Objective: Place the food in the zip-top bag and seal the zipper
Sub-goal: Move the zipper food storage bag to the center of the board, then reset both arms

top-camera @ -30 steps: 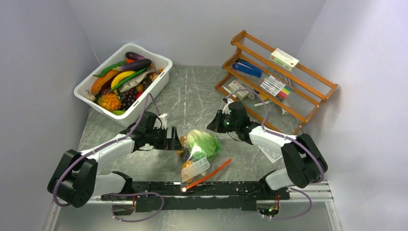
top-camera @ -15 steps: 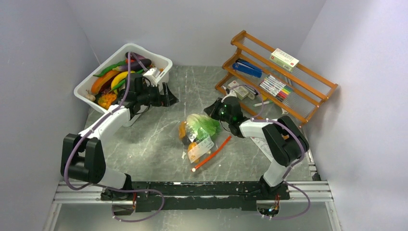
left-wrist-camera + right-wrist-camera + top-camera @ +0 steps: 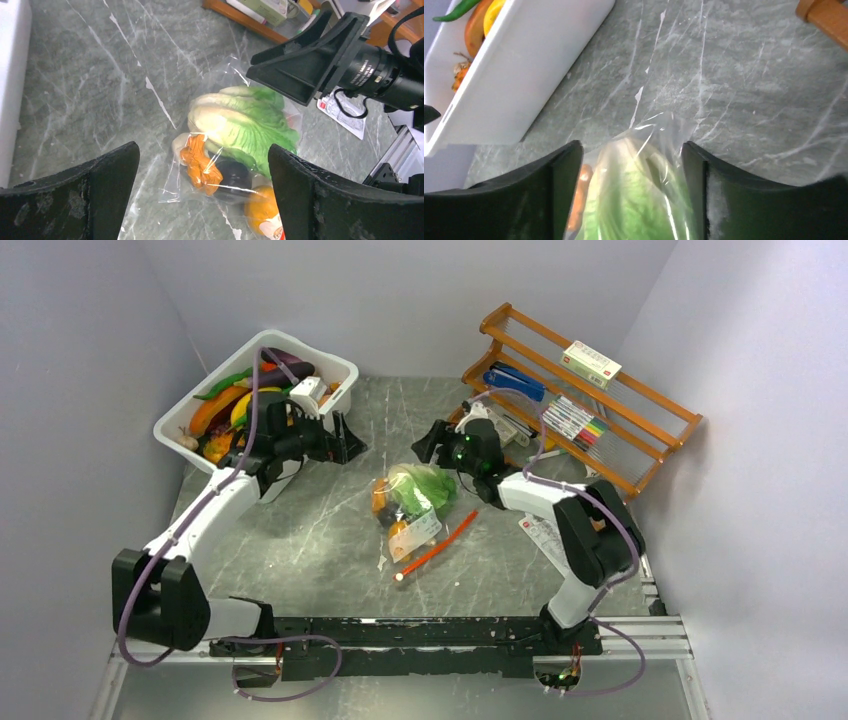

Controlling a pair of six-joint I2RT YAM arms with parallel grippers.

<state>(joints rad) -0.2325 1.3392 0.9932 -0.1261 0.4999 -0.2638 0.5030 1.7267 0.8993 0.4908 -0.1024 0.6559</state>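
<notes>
Far left: white bin [image 3: 310, 348] against the wall, heaped with toy produce in green, yellow, orange and purple.

My left gripper [image 3: 347, 439] hangs just beside the bin's right corner, above the grey table [image 3: 320, 540]. Fingers spread wide, nothing between them. Its wrist view looks down through the gap onto the bag.

Centre: zip-top bag [image 3: 412, 510] lies flat on the table, well apart from the bin. Contents:
- lettuce [image 3: 424, 487] at the far end
- orange carrot-like piece [image 3: 381, 496] at the lettuce's left
- dark purple piece [image 3: 235, 175]
- orange fruit [image 3: 400, 532] at the near end, by the white label [image 3: 422, 529]

Zipper [image 3: 440, 543] runs slantwise off the bag's near right side, pale tip toward me. Whether it is pressed closed: cannot tell.

Right of centre: my right gripper [image 3: 428, 443] sits at the bag's far end. Fingers parted, holding nothing. In its wrist view the plastic and lettuce show between them. Contact with the plastic: cannot tell.

Right: printed leaflet [image 3: 548, 538] flat on the table beside my right arm. Wooden rack [image 3: 640, 390] with stationery at far right.
</notes>
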